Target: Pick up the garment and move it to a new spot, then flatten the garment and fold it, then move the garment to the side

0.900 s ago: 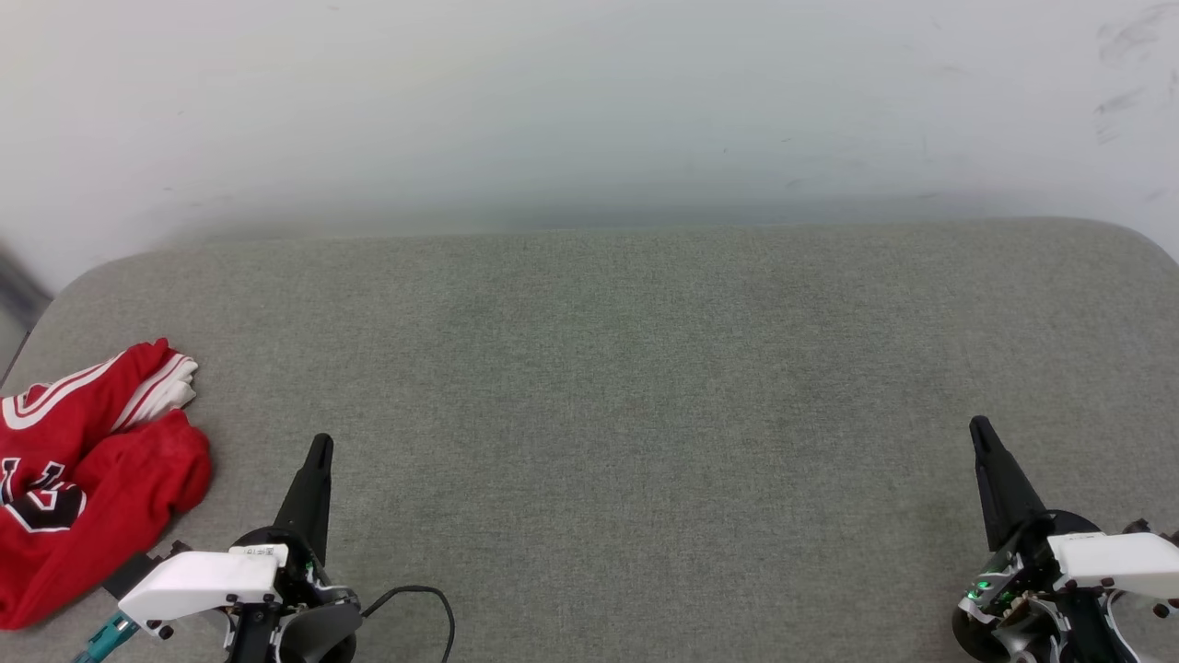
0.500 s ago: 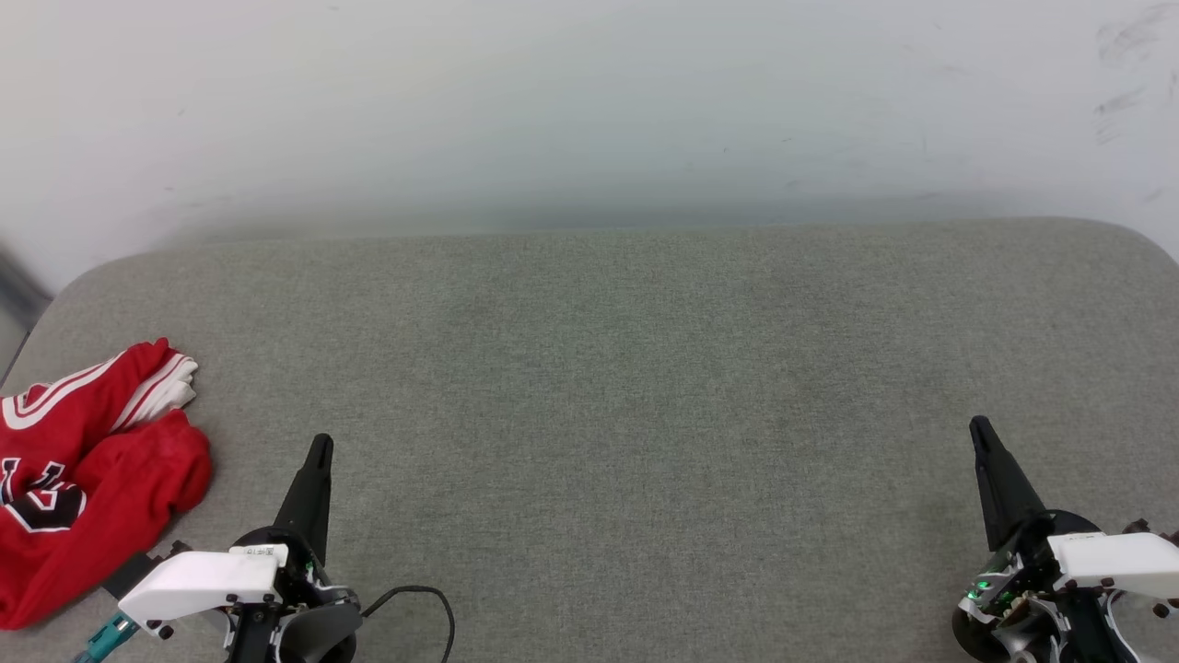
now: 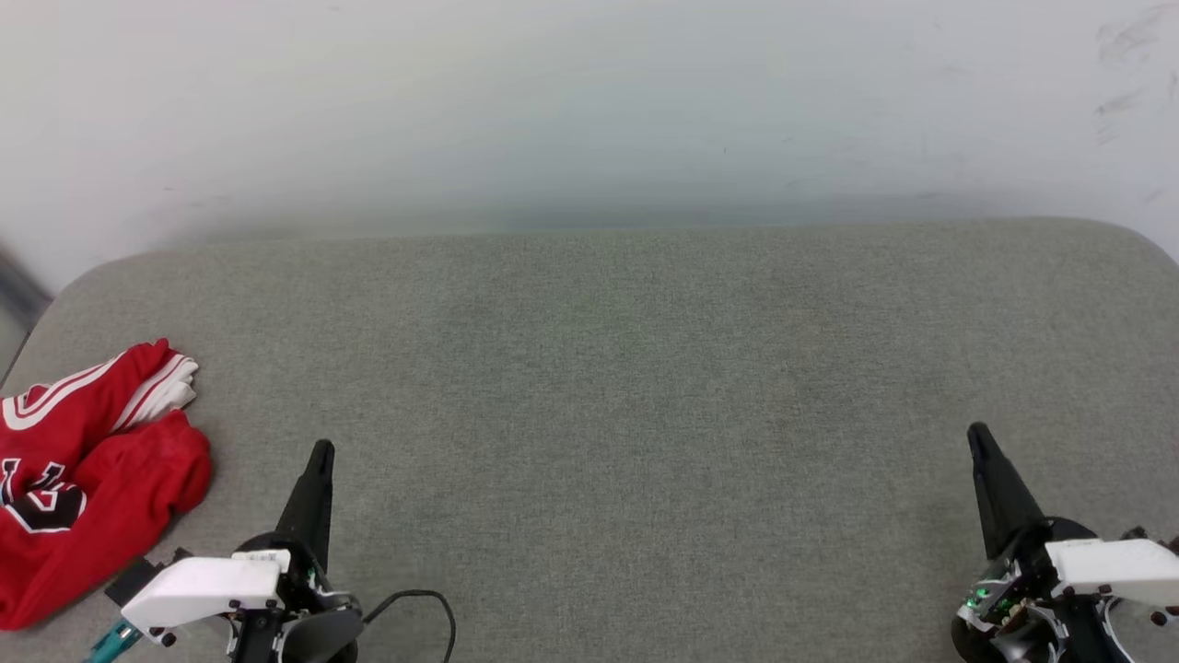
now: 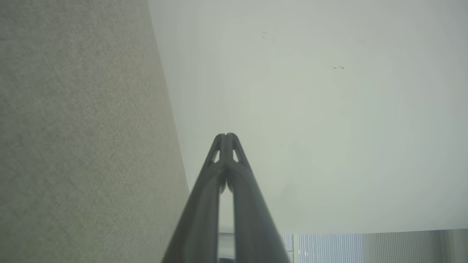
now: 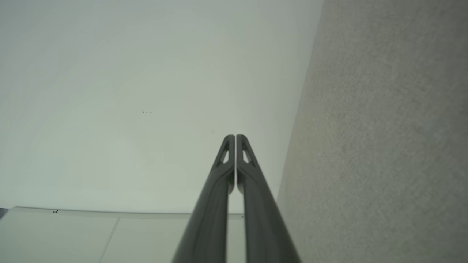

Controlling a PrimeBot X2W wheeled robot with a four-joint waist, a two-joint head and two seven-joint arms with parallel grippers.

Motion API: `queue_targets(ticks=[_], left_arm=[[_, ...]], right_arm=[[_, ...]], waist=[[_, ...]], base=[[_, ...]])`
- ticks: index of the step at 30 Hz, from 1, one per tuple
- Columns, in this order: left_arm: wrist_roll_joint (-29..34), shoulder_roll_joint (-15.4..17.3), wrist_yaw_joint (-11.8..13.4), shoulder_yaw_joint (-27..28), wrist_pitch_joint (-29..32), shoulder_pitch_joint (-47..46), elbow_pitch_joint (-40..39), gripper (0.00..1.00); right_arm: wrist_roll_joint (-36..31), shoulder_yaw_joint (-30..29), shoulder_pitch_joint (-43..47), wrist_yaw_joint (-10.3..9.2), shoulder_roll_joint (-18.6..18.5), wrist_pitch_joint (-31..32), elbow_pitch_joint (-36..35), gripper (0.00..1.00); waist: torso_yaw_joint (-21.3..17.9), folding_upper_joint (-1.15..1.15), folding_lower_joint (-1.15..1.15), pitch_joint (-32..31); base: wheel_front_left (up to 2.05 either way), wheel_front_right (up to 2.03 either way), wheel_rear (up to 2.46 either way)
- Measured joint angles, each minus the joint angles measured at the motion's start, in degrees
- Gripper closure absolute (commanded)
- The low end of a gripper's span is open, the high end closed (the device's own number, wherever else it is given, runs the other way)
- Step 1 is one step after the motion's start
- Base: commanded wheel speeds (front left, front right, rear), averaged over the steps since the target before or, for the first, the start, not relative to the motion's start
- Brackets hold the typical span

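Red fabric, the garment (image 3: 83, 479), lies bunched in a heap at the left edge of the cushion (image 3: 645, 387). A striped white sleeve (image 3: 170, 382) pokes toward the cushion's far side, part of the black lettering (image 3: 41, 502) shows, and some cloth runs off the picture's left. Nothing touches the heap, so the pick-up looks not yet begun. Just right of it, at the cushion's near edge, the left claw (image 3: 321, 451) is held with both dark fingers pressed together, gripping nothing and pointing toward the cushion's far side. It seems parked close to the heap, handy for a first reach. A black cable (image 3: 433, 599) loops by its wrist over the near edge. The cushion's broad grey middle lies bare, probably the room meant for spreading and folding. At the cushion's near right corner the right claw (image 3: 976, 435) is likewise closed and empty, pointing the same way, well apart from the garment and seemingly waiting its turn. A pale wall (image 3: 589, 110) stands behind the cushion's far edge.
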Motion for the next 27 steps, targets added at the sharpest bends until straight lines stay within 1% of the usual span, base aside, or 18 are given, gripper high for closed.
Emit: queue_targets(ticks=[4,8,13,20,27], left_arm=[[0.0,-0.2,0.0,-0.3,-0.1,1.8,1.9,0.00],[0.3,-0.2,0.0,-0.5,-1.1,2.4,1.6,0.00],[3.3,-0.3,0.1,0.1,-2.5,2.4,0.5,0.00],[9.7,-0.2,1.8,1.2,-4.3,2.4,-1.8,0.00],[19.1,-0.2,4.5,0.1,-6.1,2.4,-5.0,0.00]], right_arm=[[0.0,0.1,1.9,-0.02,0.0,0.0,2.0,0.00],[-0.5,0.3,2.5,-0.02,0.1,-1.1,2.0,0.00],[-3.6,0.3,2.6,-0.02,0.1,-2.6,1.0,0.00],[-10.9,-0.4,2.6,-0.02,0.1,-4.4,-1.5,0.00],[-20.6,-0.3,2.7,-0.02,0.1,-6.1,-4.8,0.00]], waist=[[0.0,0.00,0.00,0.0],[0.0,0.00,0.00,0.0],[0.0,0.00,0.00,0.1],[0.0,0.00,0.00,0.3],[0.1,0.00,0.00,0.5]], base=[[0.00,0.00,0.00],[0.00,0.00,0.00],[0.00,0.00,0.00],[0.00,0.00,0.00],[0.00,0.00,0.00]])
